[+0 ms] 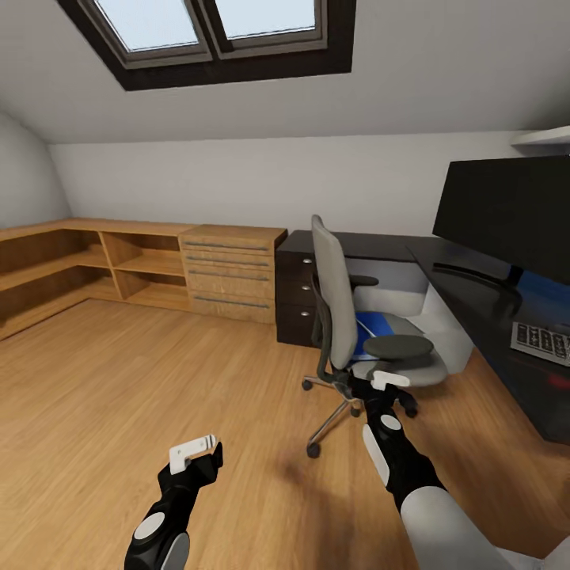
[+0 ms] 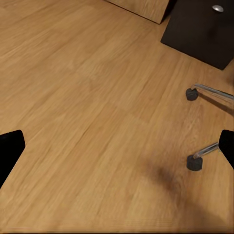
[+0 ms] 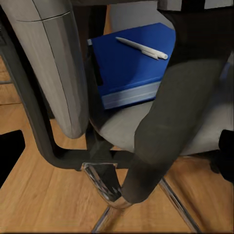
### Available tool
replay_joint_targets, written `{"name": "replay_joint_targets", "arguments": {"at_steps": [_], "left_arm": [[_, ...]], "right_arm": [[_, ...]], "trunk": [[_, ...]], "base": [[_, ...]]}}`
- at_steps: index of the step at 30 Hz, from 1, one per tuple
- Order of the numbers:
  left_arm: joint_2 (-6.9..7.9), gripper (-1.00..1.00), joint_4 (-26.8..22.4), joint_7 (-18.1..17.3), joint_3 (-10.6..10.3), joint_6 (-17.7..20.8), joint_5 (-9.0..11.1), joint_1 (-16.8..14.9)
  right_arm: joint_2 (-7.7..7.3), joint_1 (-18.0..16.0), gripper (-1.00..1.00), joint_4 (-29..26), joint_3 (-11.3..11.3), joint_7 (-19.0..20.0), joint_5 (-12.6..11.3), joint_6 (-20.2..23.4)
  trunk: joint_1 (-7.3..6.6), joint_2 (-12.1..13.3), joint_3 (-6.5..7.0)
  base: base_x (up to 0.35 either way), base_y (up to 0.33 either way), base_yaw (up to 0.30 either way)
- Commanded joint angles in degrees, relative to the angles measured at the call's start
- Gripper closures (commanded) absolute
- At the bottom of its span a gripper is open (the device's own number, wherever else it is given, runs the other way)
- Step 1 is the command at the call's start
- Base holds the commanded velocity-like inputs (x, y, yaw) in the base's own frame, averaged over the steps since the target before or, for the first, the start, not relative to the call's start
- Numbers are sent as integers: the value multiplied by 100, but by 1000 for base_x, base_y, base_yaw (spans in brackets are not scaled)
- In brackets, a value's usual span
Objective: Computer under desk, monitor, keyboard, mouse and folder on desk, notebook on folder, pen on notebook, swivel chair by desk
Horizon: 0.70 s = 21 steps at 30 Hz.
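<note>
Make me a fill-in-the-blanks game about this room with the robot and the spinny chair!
1. The blue folder lies on the seat of the swivel ____.
2. A white ____ lies on top of the folder.
3. The monitor stands on the black ____.
4. The floor is made of light ____.

Missing words: chair, pen, desk, wood
</note>
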Motion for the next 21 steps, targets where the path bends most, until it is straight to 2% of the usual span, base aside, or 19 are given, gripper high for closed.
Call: {"name": "replay_joint_targets", "arguments": {"at_steps": [1, 8, 21], "left_arm": [[1, -100, -11, 43, -8, 16, 46, -4], [3, -100, -9, 43, -8, 16, 41, -4], [4, -100, -10, 43, -8, 16, 40, -4]], "right_arm": [[4, -4, -100, 3, -16, -1, 2, -20], [-1, -4, -100, 2, -16, -1, 1, -20], [-28, -4, -100, -5, -32, -9, -16, -12]], "trunk": [[-2, -3, -6], [-2, -3, -6], [-2, -3, -6]], "base": [[-51, 0, 1], [-15, 0, -74], [-1, 0, -254]]}}
